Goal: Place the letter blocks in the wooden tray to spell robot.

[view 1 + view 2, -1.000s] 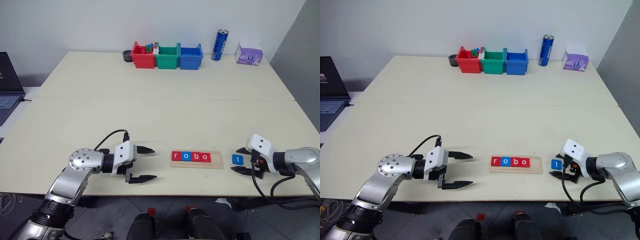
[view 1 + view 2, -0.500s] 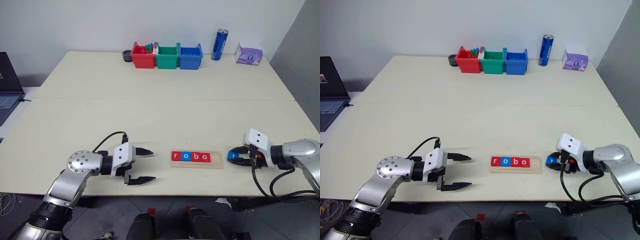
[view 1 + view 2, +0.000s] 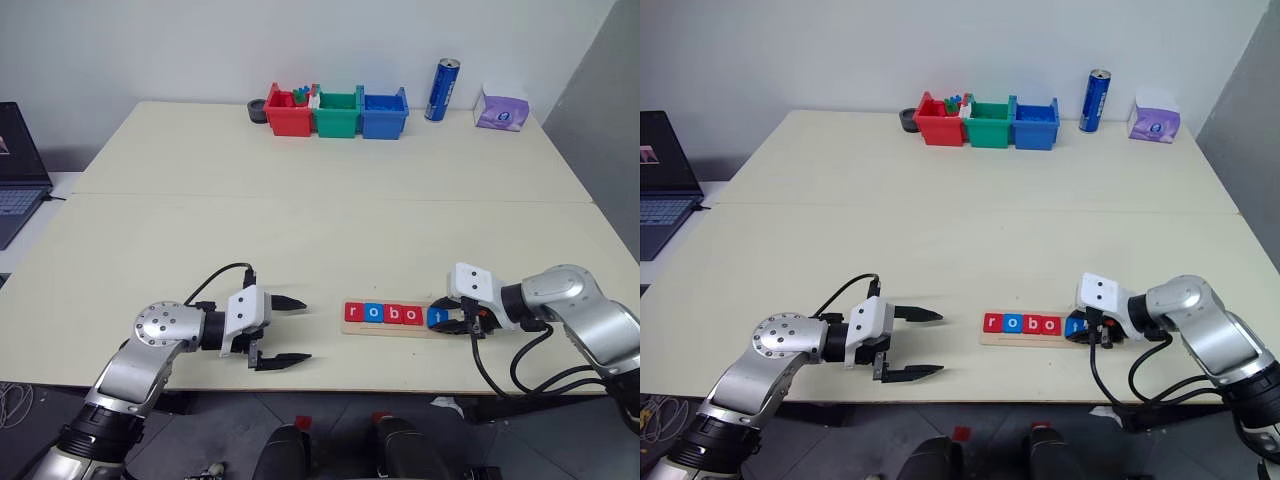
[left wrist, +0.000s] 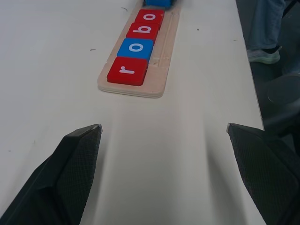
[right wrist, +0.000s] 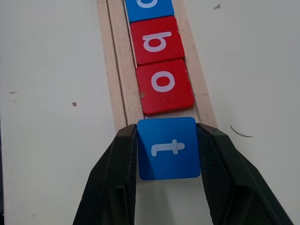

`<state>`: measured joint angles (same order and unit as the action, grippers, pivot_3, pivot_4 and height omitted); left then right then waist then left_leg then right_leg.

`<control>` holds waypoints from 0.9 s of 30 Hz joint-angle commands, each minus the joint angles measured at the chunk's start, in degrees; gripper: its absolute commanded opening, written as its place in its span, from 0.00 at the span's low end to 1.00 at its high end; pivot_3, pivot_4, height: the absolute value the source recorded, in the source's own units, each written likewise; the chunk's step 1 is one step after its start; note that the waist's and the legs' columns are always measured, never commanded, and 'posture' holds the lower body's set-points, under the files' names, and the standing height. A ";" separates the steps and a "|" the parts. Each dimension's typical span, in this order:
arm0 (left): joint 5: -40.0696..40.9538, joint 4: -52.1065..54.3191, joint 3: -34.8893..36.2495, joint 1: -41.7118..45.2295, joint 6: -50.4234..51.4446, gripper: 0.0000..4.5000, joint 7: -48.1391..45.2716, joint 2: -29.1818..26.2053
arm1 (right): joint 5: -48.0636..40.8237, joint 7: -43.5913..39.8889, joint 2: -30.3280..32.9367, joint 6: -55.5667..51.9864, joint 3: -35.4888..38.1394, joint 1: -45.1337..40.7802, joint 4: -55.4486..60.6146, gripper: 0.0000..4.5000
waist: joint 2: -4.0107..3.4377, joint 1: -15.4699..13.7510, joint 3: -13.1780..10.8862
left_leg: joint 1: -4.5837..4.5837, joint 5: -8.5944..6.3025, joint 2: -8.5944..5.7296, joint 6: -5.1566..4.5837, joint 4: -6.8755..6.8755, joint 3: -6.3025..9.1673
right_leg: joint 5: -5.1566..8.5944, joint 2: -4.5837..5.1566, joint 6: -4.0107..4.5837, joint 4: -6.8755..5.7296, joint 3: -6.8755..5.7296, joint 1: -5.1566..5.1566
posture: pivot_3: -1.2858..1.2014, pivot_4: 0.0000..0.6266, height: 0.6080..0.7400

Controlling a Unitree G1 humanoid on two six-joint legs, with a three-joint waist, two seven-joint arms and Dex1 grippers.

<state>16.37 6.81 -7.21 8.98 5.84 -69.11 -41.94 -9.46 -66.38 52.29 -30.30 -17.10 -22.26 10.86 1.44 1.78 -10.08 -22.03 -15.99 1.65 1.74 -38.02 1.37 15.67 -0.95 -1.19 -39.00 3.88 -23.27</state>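
1. The right gripper [image 5: 168,161] is clamped on the blue "t" block [image 5: 168,148], one finger on each side edge, at the open end of the wooden tray [image 3: 352,328]
2. 4 blocks already sit in the tray's groove: red "r" [image 4: 127,71], blue "o" [image 4: 136,48], red "b" [image 5: 156,40] and red "o" [image 5: 164,86]; the "t" sits just beside the last red "o", almost edge to edge
3. The left gripper [image 3: 280,330] hovers over bare table to the left of the tray, fingers spread wide and holding nothing
4. The block looks like a thin, stiff, light tile with a smooth painted face; judging by that, it could slide or tip if squeezed off-centre, so the hold on its 2 opposite side edges seems the sound one
5. The groove is shallow, so the tile probably needs to go in flat and square to the row
6. I cannot tell whether the "t" already rests in the groove or sits just above it; the fingers hide its side edges and the tray end beneath
7. In the head views the letter on the held block is small but readable, and the contents of the coloured bins [image 3: 336,112] at the far edge are hard to make out
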 commanded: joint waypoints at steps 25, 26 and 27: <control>0.25 3.00 0.70 -0.93 0.22 1.00 2.18 -0.17 | 2.70 -1.46 -3.82 1.23 0.48 -4.71 -2.71 0.77 | 0.00 0.01 0.00 | 0.00 0.00 -0.01 0.00 0.00 0.01 | -0.09 0.00 0.16 -0.02 -0.02 0.00 | 0.52 0.24 1.00; 0.24 3.01 0.69 -0.93 0.22 1.00 2.19 -0.17 | 2.51 -1.40 -3.81 0.77 0.72 -4.81 -2.50 0.86 | -0.01 0.00 0.00 | 0.00 0.00 -0.01 0.00 0.00 0.02 | -0.10 0.00 0.16 -0.02 -0.02 0.00 | 0.52 0.24 1.00; 0.22 3.03 0.68 -0.93 0.23 1.00 2.22 -0.16 | 2.21 -1.52 -3.60 0.34 1.03 -4.90 -2.04 0.92 | 0.00 0.01 0.00 | 0.00 0.00 -0.01 0.00 0.00 0.02 | -0.10 0.00 0.16 -0.02 -0.02 0.00 | 0.52 0.24 1.00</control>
<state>16.38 8.66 -7.21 8.03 6.93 -66.93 -41.93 -6.79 -67.65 48.48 -29.57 -17.63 -25.58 7.60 1.43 1.79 -10.08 -22.03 -15.99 1.64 1.74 -38.03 1.39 15.57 -0.94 -1.03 -39.02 3.86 -23.27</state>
